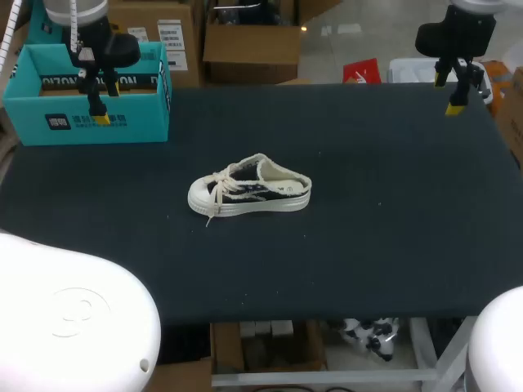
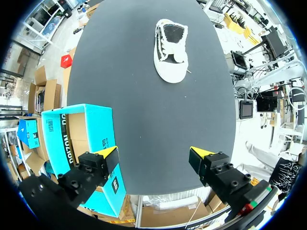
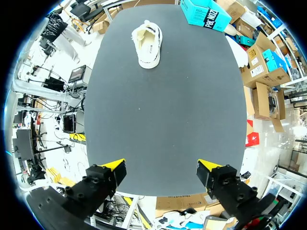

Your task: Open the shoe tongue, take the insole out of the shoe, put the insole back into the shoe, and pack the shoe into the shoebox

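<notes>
Head view. Shoe just left of the frame's centre, upright on its sole on the dark counter; toe toward the frame's left, open heel end toward the right; dark upper, white sole, cream laces loose over the toe and trailing onto the counter. Well apart from both arms and from the box.

Teal shoebox in the upper left of the frame, open side up, at the counter's far left corner.

Left gripper in the upper left of the frame, hanging above the shoebox's near wall, touching nothing. In the left wrist view, left gripper spread wide, nothing between the yellow tips; one finger over the shoebox, the other over bare counter; shoe far ahead, toe toward the gripper.

Right gripper in the upper right of the frame, raised above the counter's far right corner. In the right wrist view, right gripper likewise spread wide and holding nothing, over the counter's edge; shoe far ahead, heel opening facing the gripper's side, shoebox beyond it at the far corner.
</notes>
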